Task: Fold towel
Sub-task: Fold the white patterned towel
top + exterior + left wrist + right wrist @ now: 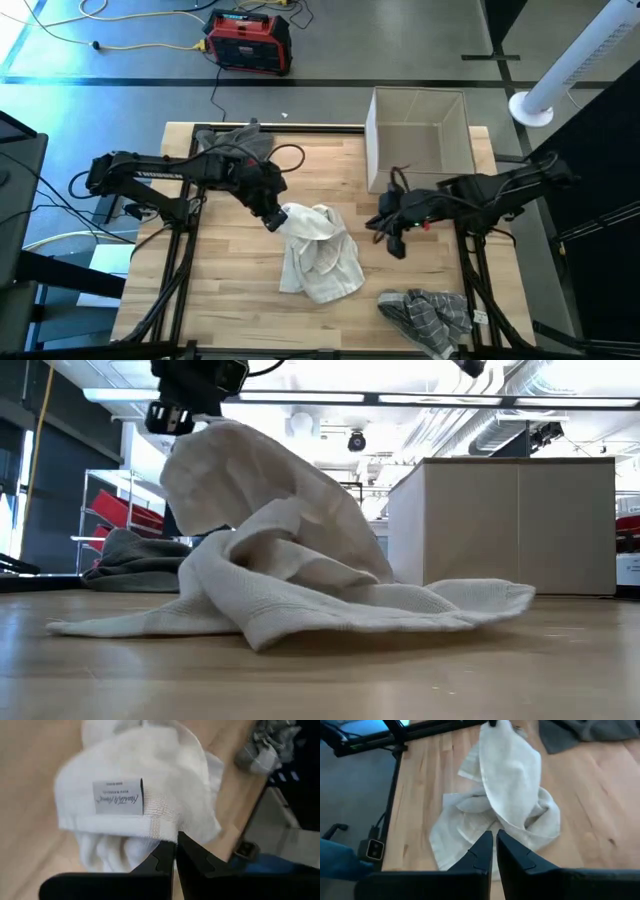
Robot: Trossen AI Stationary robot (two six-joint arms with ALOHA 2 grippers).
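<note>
the white towel (318, 252) lies crumpled at the centre of the wooden table (235, 300), with one hemmed corner lifted clear of the surface. the left gripper (272, 216) has its fingers pinched closed on that corner, right at the hem near the sewn label (118, 797); in the low view the cloth hangs from it in a raised peak while the rest trails flat on the wood. the right gripper (393, 243) sits at roughly 3 o'clock from the towel, apart from it, fingers pressed together on nothing, aimed toward the heap.

other items: a cardboard box (420, 140) at 1 o'clock from the towel, a grey striped cloth (428, 315) at 5 o'clock near the table edge, and a dark grey cloth (237, 142) at 11 o'clock.

judged step: early stage, lifting and spreading; no fold is made yet. the next move appears to call for the right gripper to open, reach in and take a second corner along the same hem, so both arms can draw the towel taut and lay it flat. picking a single layer from the bunched heap is the likely difficulty.
</note>
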